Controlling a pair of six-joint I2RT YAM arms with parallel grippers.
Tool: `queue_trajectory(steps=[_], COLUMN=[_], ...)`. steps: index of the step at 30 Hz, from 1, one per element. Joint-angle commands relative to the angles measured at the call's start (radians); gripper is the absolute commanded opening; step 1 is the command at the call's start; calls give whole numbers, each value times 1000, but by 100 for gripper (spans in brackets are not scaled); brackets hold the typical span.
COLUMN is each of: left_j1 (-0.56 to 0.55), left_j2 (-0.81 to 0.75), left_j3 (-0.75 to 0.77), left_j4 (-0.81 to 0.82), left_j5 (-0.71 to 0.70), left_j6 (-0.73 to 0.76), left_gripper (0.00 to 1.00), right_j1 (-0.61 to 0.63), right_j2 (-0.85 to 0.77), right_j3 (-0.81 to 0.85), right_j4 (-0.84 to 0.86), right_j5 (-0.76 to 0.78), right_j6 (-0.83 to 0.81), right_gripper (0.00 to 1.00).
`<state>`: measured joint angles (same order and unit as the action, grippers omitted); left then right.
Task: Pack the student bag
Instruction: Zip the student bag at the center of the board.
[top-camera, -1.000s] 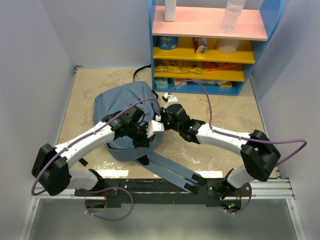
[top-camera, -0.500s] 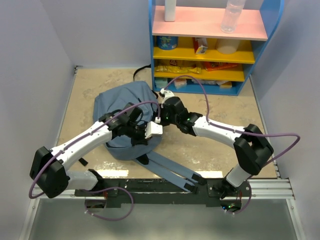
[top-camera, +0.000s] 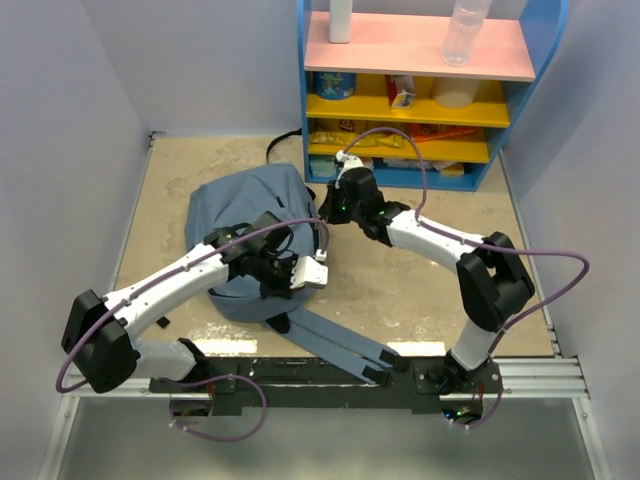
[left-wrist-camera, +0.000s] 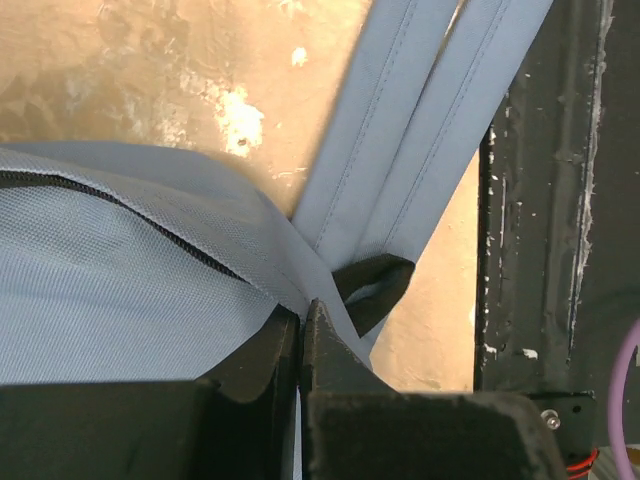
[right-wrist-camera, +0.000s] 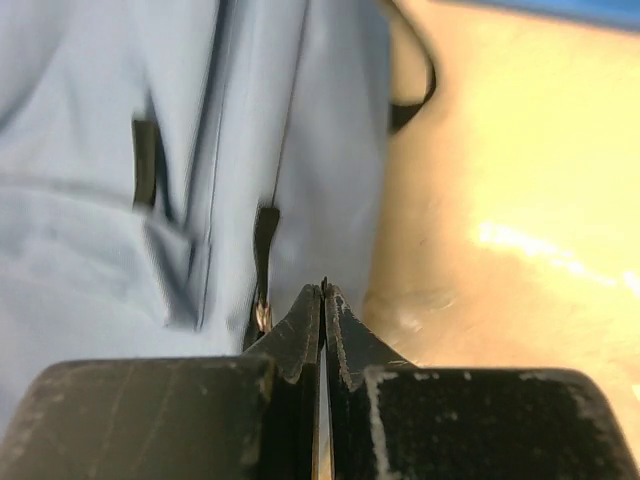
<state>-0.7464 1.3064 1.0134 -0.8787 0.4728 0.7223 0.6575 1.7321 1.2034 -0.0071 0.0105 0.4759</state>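
The student bag (top-camera: 240, 215) is a grey-blue backpack lying on the tan table, its padded shoulder straps (top-camera: 345, 345) trailing toward the near rail. My left gripper (top-camera: 288, 285) sits at the bag's near right edge. In the left wrist view it (left-wrist-camera: 300, 305) is shut, pinching a fold of bag fabric (left-wrist-camera: 120, 290) beside the straps (left-wrist-camera: 420, 130). My right gripper (top-camera: 328, 210) hovers at the bag's far right edge. In the right wrist view it (right-wrist-camera: 323, 290) is shut over the blurred bag (right-wrist-camera: 120, 150). A black zipper tab (right-wrist-camera: 262, 240) lies just left of its tips.
A blue shelf unit (top-camera: 420, 90) with bottles, snacks and boxes stands at the back right, close behind my right wrist. A thin black webbing strap (top-camera: 280, 145) loops off the bag's far side. The black base rail (left-wrist-camera: 540, 200) runs along the near edge. Grey walls flank both sides.
My right gripper has swung from the bag's middle toward the far right, nearer the shelf. My left gripper has shifted slightly toward the near edge, still pinching the fabric.
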Motion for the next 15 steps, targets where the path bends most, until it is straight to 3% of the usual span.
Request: queue_trajectory(steps=[1,8,15], left_j1=[-33,-34,-34], left_j2=[-53,-30,2], left_j3=[7,54,71], left_j4=[-209,-338,-396], left_j5=[173,213,263], left_j6=[29,109,150], left_gripper=[0,0,0], right_j1=[-48,-53,-53], right_j2=[-86,-80,65], right_j3=[-11,-38,139], right_j4=[140,166,165], right_j5=[157,134,129], right_j6=[-39,-49,-75], right_gripper=[0,0,0])
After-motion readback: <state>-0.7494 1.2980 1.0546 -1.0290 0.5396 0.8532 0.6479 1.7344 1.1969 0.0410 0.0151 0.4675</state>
